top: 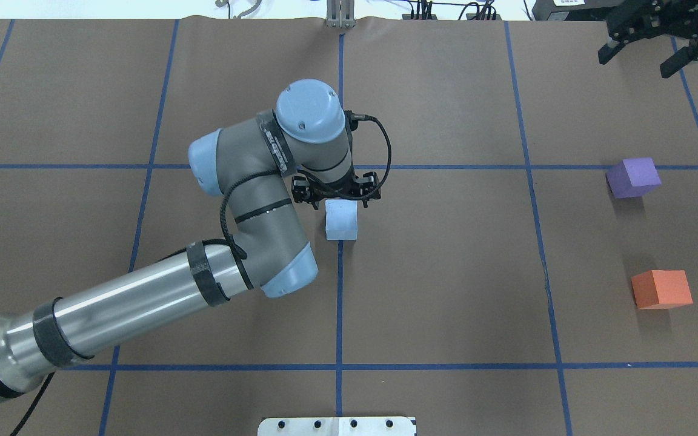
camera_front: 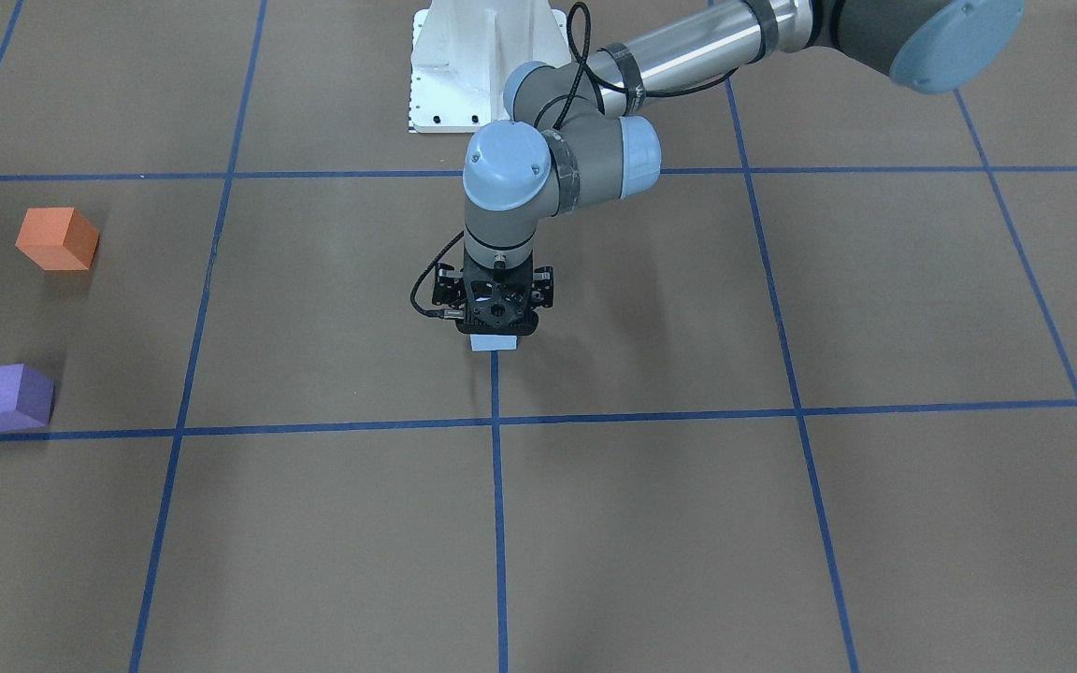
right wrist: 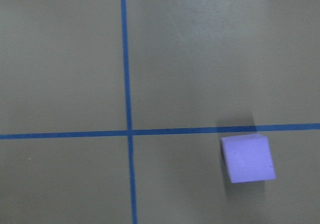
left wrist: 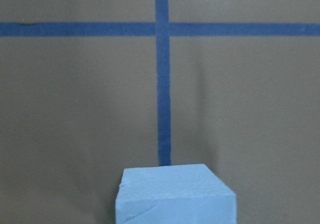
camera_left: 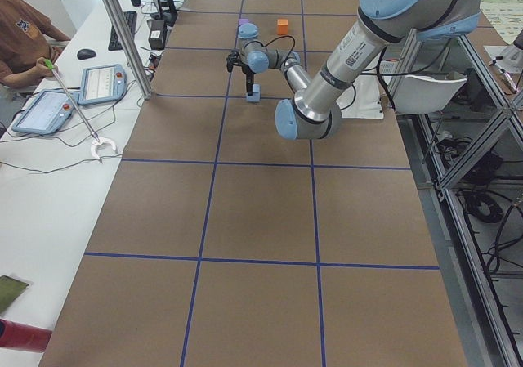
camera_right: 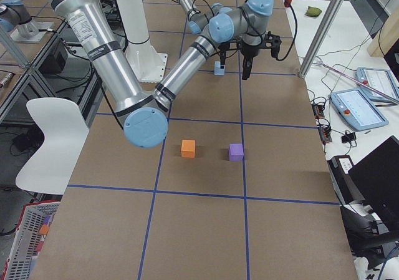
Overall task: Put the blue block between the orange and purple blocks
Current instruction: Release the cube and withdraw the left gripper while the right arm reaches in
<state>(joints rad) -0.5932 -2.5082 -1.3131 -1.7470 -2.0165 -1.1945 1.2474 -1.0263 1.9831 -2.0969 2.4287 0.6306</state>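
Observation:
The light blue block (top: 341, 219) sits on the brown table at the centre, on a blue tape line; it also shows in the front view (camera_front: 494, 343) and at the bottom of the left wrist view (left wrist: 175, 196). My left gripper (top: 338, 201) points straight down right over it with its jaws spread open; no finger shows in the wrist view. The purple block (top: 632, 177) and the orange block (top: 661, 289) stand apart on the robot's right, with a gap between them. My right gripper (top: 640, 57) is open and empty, beyond the purple block (right wrist: 247, 159).
Blue tape lines (top: 340, 303) split the table into squares. The white robot base plate (camera_front: 482, 65) lies at the robot's edge. Along the far side stand metal posts (camera_left: 122, 32) and an operators' bench with tablets (camera_left: 102, 82).

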